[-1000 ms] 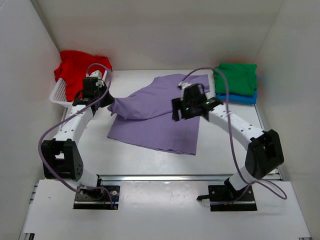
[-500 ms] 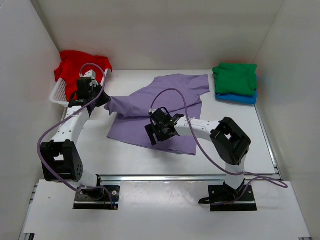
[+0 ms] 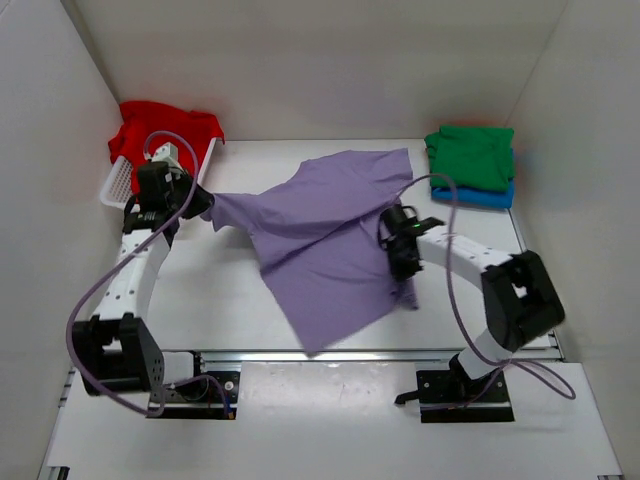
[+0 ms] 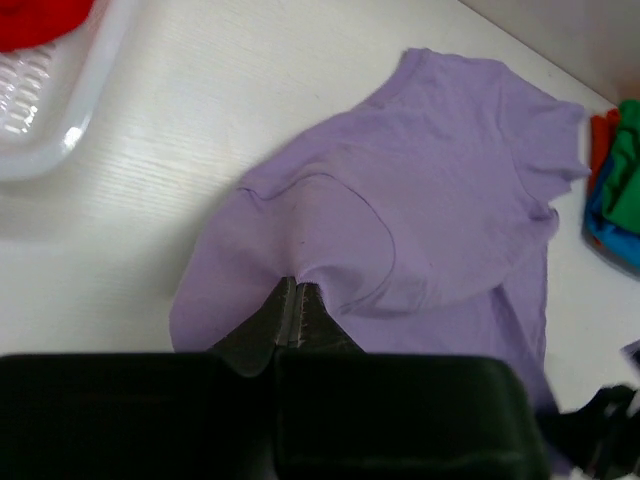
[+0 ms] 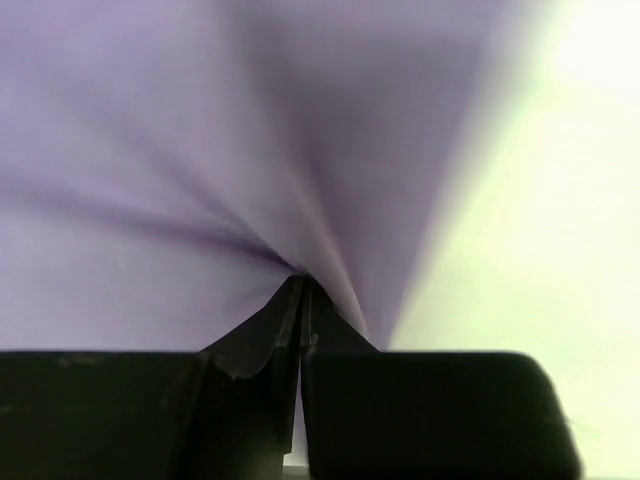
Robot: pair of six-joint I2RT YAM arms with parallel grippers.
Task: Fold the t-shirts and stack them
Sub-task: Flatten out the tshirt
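The lavender t-shirt (image 3: 325,235) is stretched between both arms over the middle of the table, its lower corner hanging toward the front edge. My left gripper (image 3: 203,208) is shut on its left sleeve end, the jaws pinching cloth (image 4: 330,230) in the left wrist view. My right gripper (image 3: 402,262) is shut on the shirt, with lavender cloth (image 5: 200,180) fanning out from the closed jaws. A red t-shirt (image 3: 160,130) lies in the basket at the back left. A folded green t-shirt (image 3: 472,155) sits on a folded blue one (image 3: 480,197) at the back right.
The white slotted basket (image 3: 120,185) stands against the left wall, close behind my left gripper. White walls enclose the table on the left, back and right. A metal rail (image 3: 350,352) runs along the table's front edge.
My right gripper swung left over the shirt, then shut on the cloth there and pulled it back right. The shirt now hangs stretched and skewed toward the front. The left gripper drew slightly left.
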